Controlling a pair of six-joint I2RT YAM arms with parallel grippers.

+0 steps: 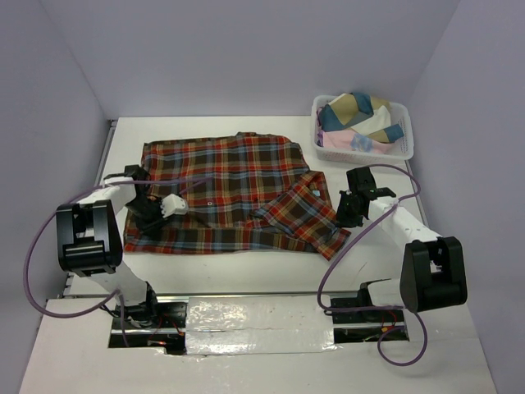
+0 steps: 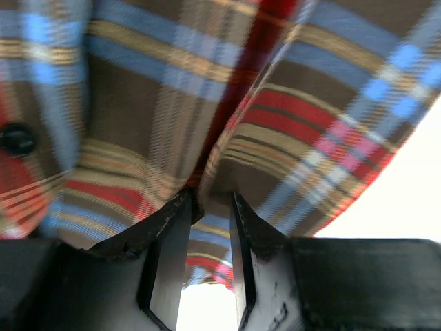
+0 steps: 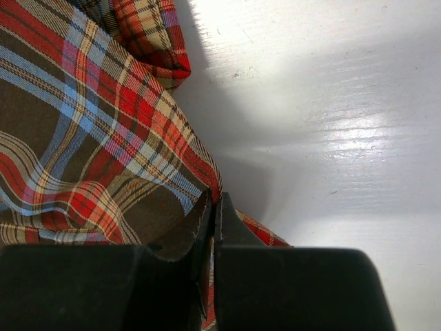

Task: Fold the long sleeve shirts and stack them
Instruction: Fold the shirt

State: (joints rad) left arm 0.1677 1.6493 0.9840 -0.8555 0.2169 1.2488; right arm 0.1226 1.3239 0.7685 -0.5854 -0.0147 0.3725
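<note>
Lying flat on the white counter (image 1: 205,131), the plaid long sleeve shirt (image 1: 230,185) is spreading across its middle, collar toward the right, with its right sleeve folded in over the body. The left gripper (image 2: 210,200) is hovering over the shirt's left side with its jaws parted; a raised ridge of cloth is sitting right at the tips, though whether it is pinched cannot be told. The right gripper (image 3: 213,201) is clenching the red-hemmed edge of the shirt at the near right corner, the fingers pressed together on the fabric just beside bare counter. A white lattice basket (image 1: 408,123) of folded clothes is standing at the far right corner, apart from the shirt.
</note>
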